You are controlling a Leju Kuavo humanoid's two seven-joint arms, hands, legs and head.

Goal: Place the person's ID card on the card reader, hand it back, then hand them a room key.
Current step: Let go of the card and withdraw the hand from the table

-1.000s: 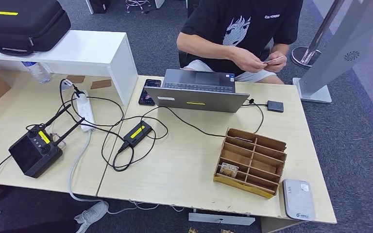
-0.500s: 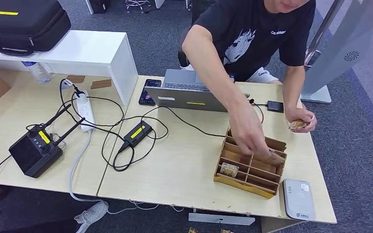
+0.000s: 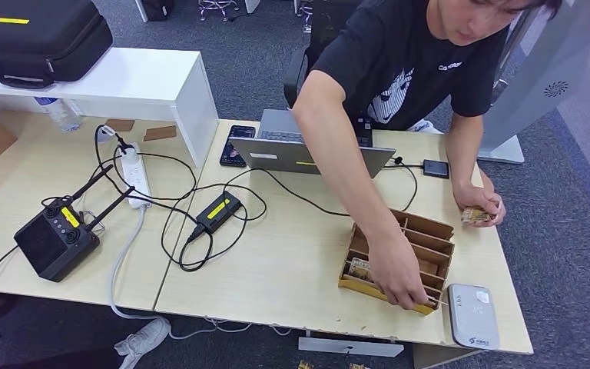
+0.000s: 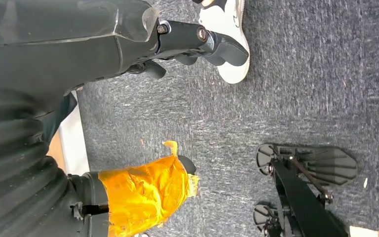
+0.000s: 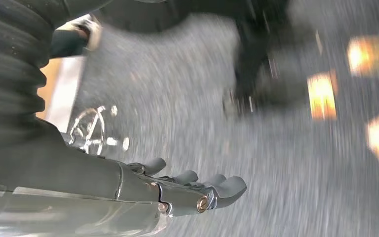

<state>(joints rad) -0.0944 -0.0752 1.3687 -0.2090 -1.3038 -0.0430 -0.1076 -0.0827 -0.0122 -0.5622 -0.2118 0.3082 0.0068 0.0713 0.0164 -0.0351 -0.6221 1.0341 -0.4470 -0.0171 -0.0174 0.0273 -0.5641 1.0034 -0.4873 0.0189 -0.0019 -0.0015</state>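
Observation:
A grey card reader lies at the table's front right corner. Left of it stands a brown cardboard organizer with a card in a front compartment. A person leans over the table, one hand at the organizer's front edge pinching a thin card close to the reader. The person's other hand holds small cards at the table's right edge. My left hand hangs over the carpet, fingers apart, holding nothing. My right hand also hangs empty with its fingers extended; that view is blurred.
A laptop, phone and small black box lie at the table's far side. Cables, a power adapter, power strip and black device cover the left. A white shelf carries a black case.
The person has leaned further over the table. Their reaching hand moved from the organizer's far compartments to its front edge near the reader. Their other hand stays at the right edge.

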